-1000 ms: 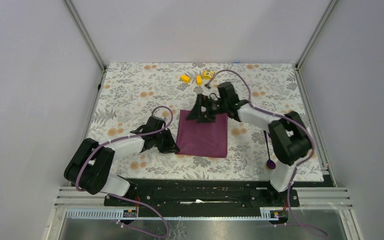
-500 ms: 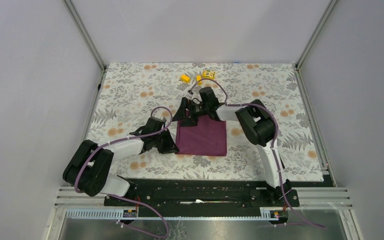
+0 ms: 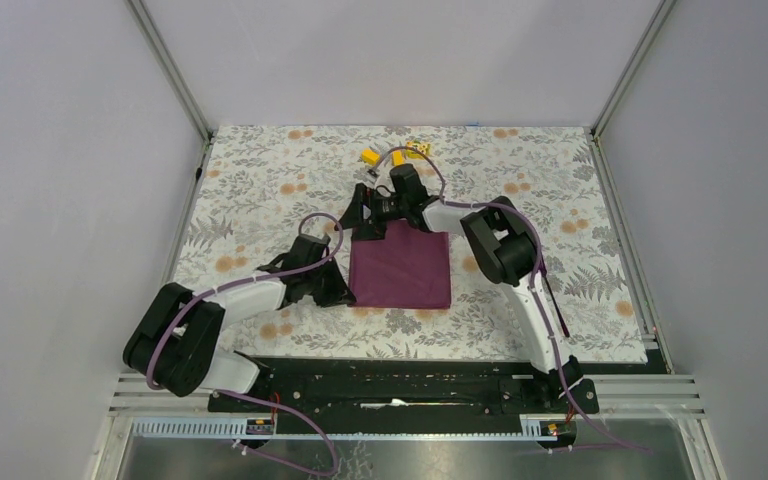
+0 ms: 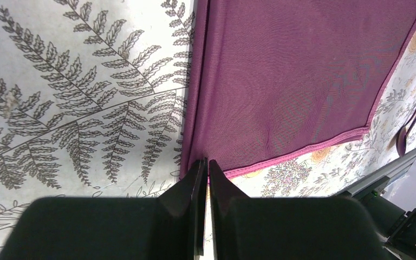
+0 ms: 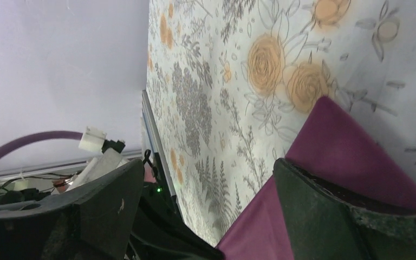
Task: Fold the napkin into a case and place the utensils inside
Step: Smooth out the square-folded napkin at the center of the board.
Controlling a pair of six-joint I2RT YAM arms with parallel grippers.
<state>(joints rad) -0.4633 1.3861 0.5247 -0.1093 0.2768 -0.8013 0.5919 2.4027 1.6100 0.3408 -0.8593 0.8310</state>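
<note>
Plum-purple and faintly shiny, the square cloth napkin (image 3: pixel 405 268) lies flat near the middle of the grey-and-orange floral tablecloth (image 3: pixel 260 190), and both arms have gone to its left side, which suggests a fold across toward the right. The left gripper (image 4: pixel 205 164) sits at the napkin's near-left corner with its jaws drawn to a thin slit right on the hem. It appears to be pinching that corner, low and flat to the table, so the cloth can be lifted by its edge rather than bunched. In the left wrist view the left border shows a second layer, so the napkin looks already doubled there. The right gripper (image 5: pixel 206 168) is at the far-left corner with its jaws wide apart. One dark finger (image 5: pixel 336 216) rests over the cloth and the other stands out over the tablecloth, with the pointed corner beyond the first and nothing gripped yet. Taking both corners of one side probably serves to keep that edge straight as it travels. No narrow case exists yet, so the task seems to be in its early folding stage. Small yellow blocks (image 3: pixel 370 157) lie at the far end, apart from the napkin and out of the fold's path. The utensils cannot be made out with certainty.
</note>
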